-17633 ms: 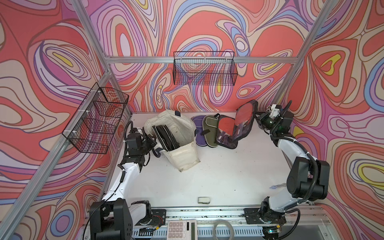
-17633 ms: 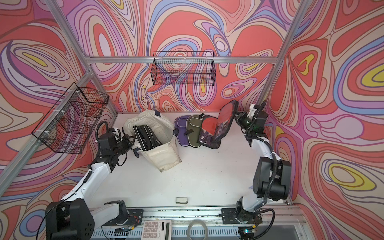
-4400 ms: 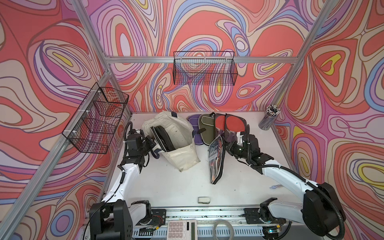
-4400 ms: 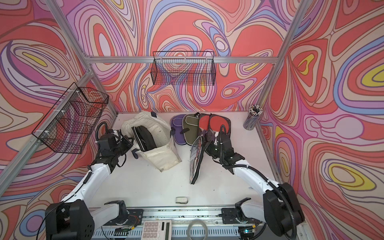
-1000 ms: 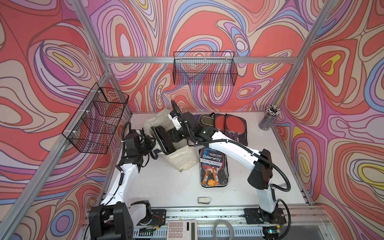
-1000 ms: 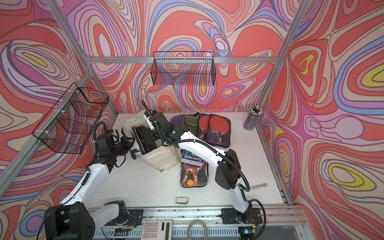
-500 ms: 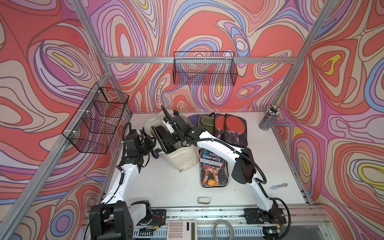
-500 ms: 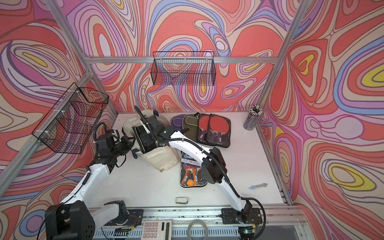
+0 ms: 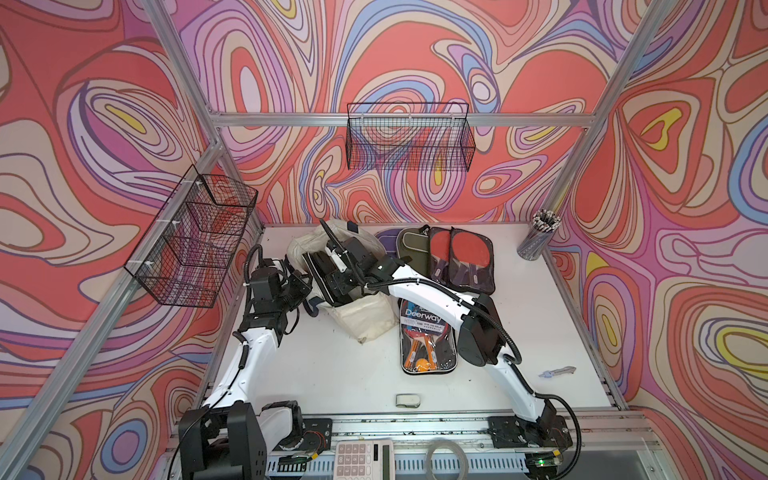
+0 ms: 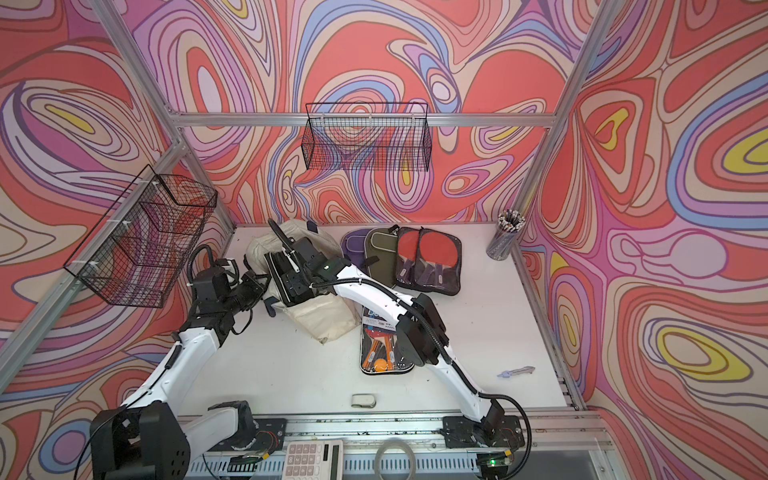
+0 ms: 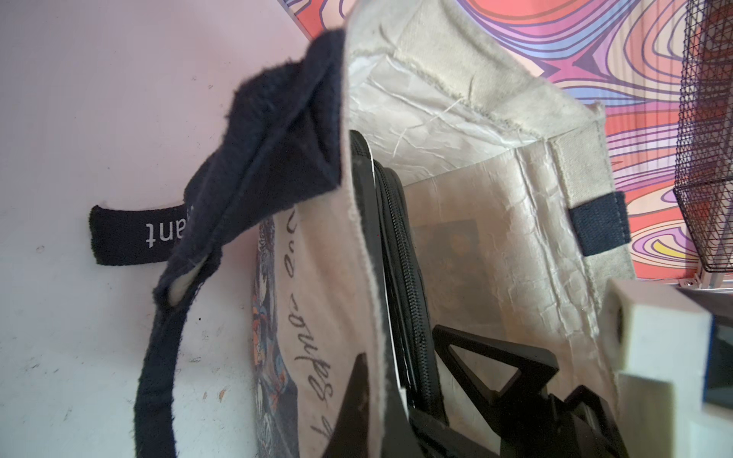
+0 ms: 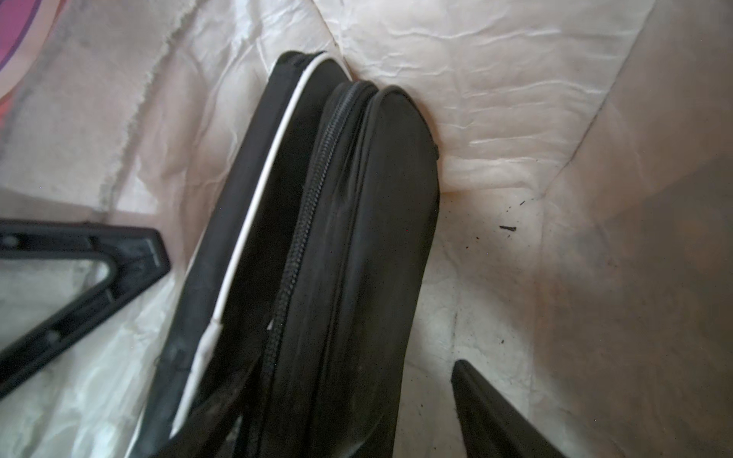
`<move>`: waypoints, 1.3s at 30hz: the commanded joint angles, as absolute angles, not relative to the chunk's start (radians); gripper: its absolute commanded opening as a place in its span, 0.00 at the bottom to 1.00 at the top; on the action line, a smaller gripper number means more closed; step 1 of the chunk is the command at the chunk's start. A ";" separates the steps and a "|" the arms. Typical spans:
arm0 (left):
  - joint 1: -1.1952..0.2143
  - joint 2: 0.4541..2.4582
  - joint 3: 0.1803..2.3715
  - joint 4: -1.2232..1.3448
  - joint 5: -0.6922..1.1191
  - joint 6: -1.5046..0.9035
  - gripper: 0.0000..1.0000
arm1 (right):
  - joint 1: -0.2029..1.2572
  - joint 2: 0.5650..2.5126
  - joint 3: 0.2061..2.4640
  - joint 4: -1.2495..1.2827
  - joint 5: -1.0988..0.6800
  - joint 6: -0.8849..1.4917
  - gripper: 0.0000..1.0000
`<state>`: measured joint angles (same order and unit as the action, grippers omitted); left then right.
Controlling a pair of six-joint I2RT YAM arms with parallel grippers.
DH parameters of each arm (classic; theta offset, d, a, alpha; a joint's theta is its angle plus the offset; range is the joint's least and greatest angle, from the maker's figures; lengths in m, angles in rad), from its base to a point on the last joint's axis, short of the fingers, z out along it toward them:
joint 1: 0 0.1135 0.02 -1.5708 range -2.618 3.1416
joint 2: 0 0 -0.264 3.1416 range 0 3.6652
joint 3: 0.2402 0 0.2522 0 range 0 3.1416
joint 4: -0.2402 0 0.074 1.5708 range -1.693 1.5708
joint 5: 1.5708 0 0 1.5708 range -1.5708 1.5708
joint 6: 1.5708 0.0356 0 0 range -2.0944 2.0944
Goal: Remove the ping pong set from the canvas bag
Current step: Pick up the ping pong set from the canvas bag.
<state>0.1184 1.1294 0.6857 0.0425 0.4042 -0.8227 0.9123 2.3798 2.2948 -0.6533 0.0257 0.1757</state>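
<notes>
Step in hand, as far as I can judge, is the reach-in for another set. The right gripper (image 12: pixel 309 309) is down inside the mouth of the canvas bag (image 9: pixel 365 316), jaws spread wide and gripping nothing. Two slim cases stand on edge right there: a black zippered case (image 12: pixel 357 238) between its fingers and, touching it, a case with white piping (image 12: pixel 254 222) just outside them. One finger sits clear of them, over the crinkly lining (image 12: pixel 515 119); the other is down where they meet. I'm taking those two for the ping pong sets left in the bag, but I can't see what's in them. The left gripper (image 9: pixel 302 286) is clenched at the bag's rim by the navy strap (image 11: pixel 277 131), just across the cases from the right gripper. It looks like it's pinching the canvas to keep the mouth open, though the pinch itself is hidden. Back under the right gripper's forearm a clear Deerway set (image 9: pixel 424 332) lies flat on the table (image 9: pixel 332 374), and a red paddle case (image 9: pixel 461 257) lies off to its outer side, so part of the job seems done. Next it needs to sink a bit lower, close on one case's edge and pull out along the opening. Since the cases touch, one may drag the other, and a finger could snag the lining.
</notes>
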 commanded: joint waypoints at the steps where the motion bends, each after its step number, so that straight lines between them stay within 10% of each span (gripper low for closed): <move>1: 0.116 1.136 0.669 0.058 0.418 -0.815 0.00 | 0.915 2.425 2.318 -0.659 0.067 0.155 0.77; 10: 0.116 1.131 0.664 0.058 0.413 -0.815 0.00 | 0.916 2.451 2.313 -0.642 0.078 0.168 0.58; 18: 0.117 1.132 0.658 0.070 0.410 -0.818 0.00 | 0.917 2.454 2.307 -0.637 0.078 0.177 0.00; 39: 0.117 1.149 0.657 0.083 0.408 -0.820 0.00 | 0.920 2.359 2.425 -0.659 0.112 0.173 0.00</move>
